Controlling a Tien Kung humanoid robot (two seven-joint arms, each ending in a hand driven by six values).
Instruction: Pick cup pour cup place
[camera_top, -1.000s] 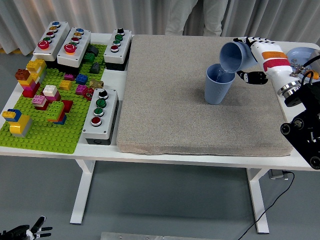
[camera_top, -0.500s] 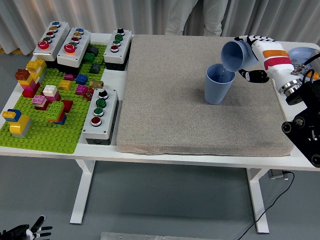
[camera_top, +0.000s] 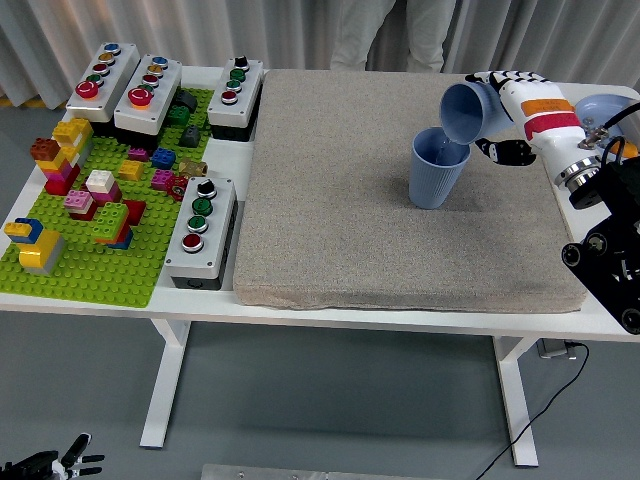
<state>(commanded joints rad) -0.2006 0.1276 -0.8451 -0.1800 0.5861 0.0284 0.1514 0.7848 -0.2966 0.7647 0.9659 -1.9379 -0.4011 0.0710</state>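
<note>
**Tipped cup over standing cup, far right of the mat**

At the right hand (camera_top: 510, 100), the fingers wrap a light blue cup (camera_top: 463, 110) that is tilted steeply, its mouth turned down and to the left. Directly below that mouth stands a second blue ribbed cup (camera_top: 437, 168), upright on the grey mat (camera_top: 400, 200), with the tilted cup's rim just above or touching its rim; which of the two cannot be told. Behind the hand, near the wrist, a blue bowl (camera_top: 605, 107) sits at the table's edge. Far across the mat from the hand lie a green brick baseplate (camera_top: 100, 260) and several grey button boxes (camera_top: 200, 235). Well below the table, the left hand (camera_top: 45, 466) hangs, fingers spread and holding nothing.
</note>
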